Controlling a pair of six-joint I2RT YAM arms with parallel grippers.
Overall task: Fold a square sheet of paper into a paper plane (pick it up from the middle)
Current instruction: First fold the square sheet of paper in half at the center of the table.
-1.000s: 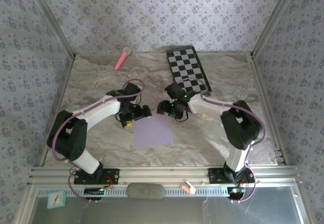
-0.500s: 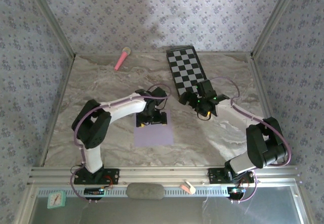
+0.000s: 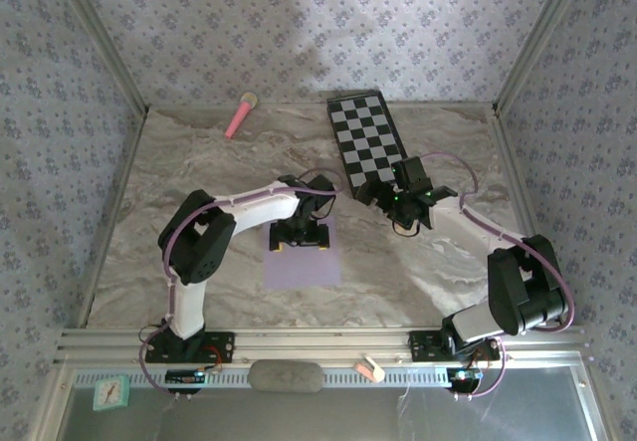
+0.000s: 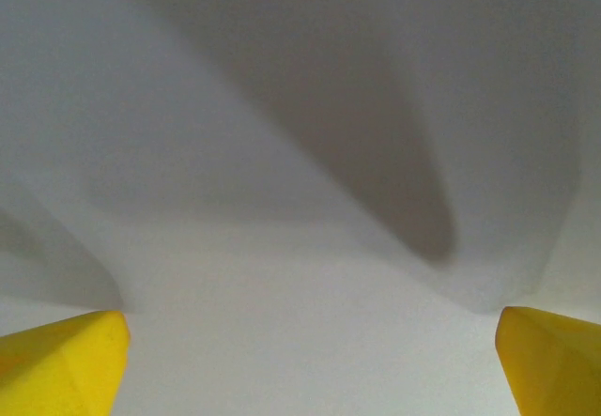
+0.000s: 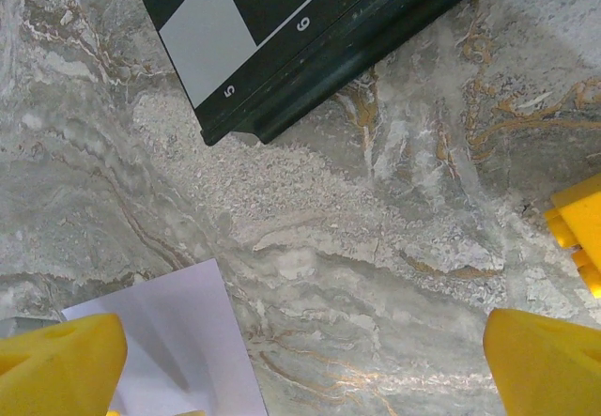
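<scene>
Marble-patterned tabletop (image 3: 199, 172) inside floral walls. Nearest the front, lying flat and unfolded at centre: square sheet of paper (image 3: 303, 267). Over its middle, left gripper (image 3: 302, 234) pointing down close to the paper, yellow fingertips (image 4: 61, 364) spread wide, gripping nothing. Farther right, off the sheet, right gripper (image 3: 393, 202) above bare marble, likewise spread wide and empty, just beside near end of checkered board (image 3: 368, 142). At far edge, pink stick (image 3: 239, 115).
</scene>
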